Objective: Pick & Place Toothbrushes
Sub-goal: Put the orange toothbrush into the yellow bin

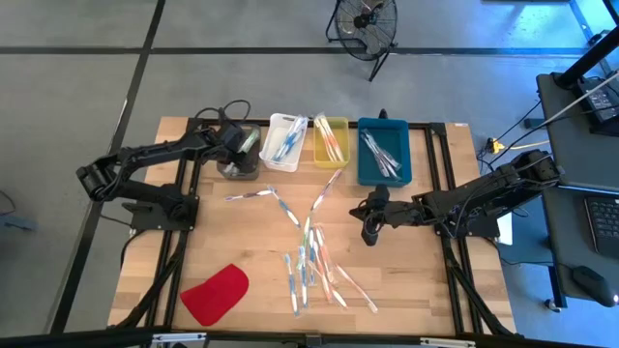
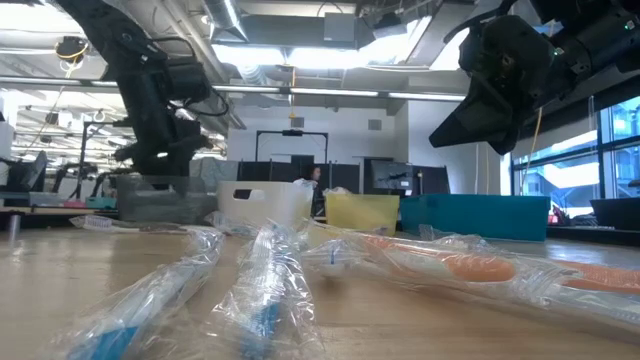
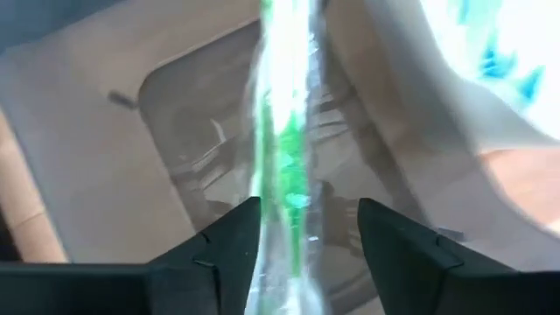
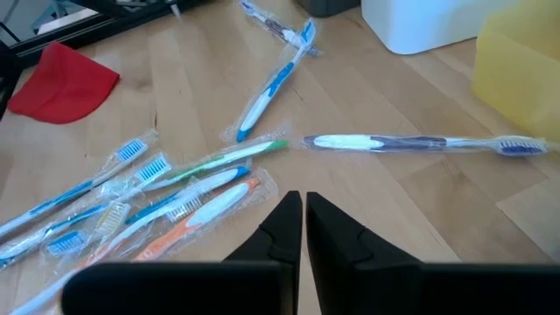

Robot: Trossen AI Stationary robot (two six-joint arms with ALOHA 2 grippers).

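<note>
Left gripper (image 1: 244, 145) is held over the clear bin (image 1: 238, 166) at the back left of the table (image 1: 145, 251), and its fingers (image 3: 229, 236) are seen apart. Between them a green toothbrush in clear wrap (image 3: 284, 157) is seen above the bin; whether the fingers touch it cannot be told. Right gripper (image 1: 370, 232) is held above the wood to the right of the loose pile, with its fingers (image 4: 282, 229) pressed together and nothing between them. Many wrapped toothbrushes (image 1: 311, 266) are spread on the middle of the table, and a few more are laid nearer the bins. Other toothbrushes are placed in the white bin (image 1: 283, 140), the yellow bin (image 1: 331, 140) and the blue bin (image 1: 384, 150), which are lined beside the clear one. A flat red piece (image 1: 216, 294) is laid near the front left.
</note>
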